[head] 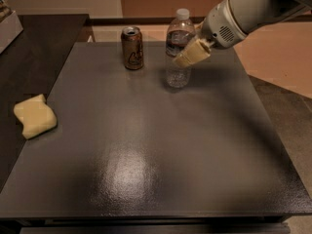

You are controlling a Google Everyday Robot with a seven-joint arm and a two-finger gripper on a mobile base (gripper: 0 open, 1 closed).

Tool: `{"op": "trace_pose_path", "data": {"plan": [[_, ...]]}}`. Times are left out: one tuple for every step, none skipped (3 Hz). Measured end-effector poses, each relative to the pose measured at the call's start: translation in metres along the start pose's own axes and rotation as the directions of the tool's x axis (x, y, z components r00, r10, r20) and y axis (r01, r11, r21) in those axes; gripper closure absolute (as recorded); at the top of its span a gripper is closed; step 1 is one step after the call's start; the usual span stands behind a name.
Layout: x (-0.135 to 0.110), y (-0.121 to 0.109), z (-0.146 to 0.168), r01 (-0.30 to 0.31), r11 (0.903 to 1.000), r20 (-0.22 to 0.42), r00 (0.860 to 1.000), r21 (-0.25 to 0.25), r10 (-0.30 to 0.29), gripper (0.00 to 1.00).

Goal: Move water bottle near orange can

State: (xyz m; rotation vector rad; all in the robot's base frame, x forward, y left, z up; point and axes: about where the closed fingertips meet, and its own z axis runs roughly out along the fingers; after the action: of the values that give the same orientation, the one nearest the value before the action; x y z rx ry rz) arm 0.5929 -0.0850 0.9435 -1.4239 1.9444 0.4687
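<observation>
Here, in the camera view, a wide dark grey flat-topped bench [146, 150] fills most of the scene; take its far edge as 12 o'clock. A tall, clear, ribbed plastic water bottle [175, 42] with a white cap and a dark label band stands upright at about 12 o'clock, a little in from the far edge; whether its base rests on the bench or hangs just above it, I cannot tell. A small metal orange can [132, 48], brownish with a silver top rim and a pale swirl logo, stands upright at about 11 o'clock; the water bottle is at the orange can's 3 o'clock, near it but not touching, with a strip of bare bench between them.

The pale cream two-finger claw [189, 55] reaches in from 2 o'clock on a thick light grey arm [243, 9]; it is closed around the water bottle at the level of the label band, one finger lying slantwise across the bottle's right front.

A soft yellow sponge [35, 116] lies at 9 o'clock, over the left edge of the bench; it is well apart from the orange can and the water bottle.
</observation>
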Motion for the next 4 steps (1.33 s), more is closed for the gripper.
{"op": "trace_pose_path", "data": {"plan": [[-0.024, -0.012, 0.026, -0.002, 0.9999, -0.009, 1.000, -0.012, 0.002, 1.00], [-0.040, -0.025, 0.049, -0.011, 0.9997, -0.027, 1.000, -0.020, 0.010, 1.00], [-0.051, -0.036, 0.064, -0.029, 0.9992, -0.044, 0.999, -0.028, 0.028, 1.00], [-0.060, -0.043, 0.073, -0.045, 0.9985, -0.053, 0.998, -0.030, 0.043, 0.84]]}}
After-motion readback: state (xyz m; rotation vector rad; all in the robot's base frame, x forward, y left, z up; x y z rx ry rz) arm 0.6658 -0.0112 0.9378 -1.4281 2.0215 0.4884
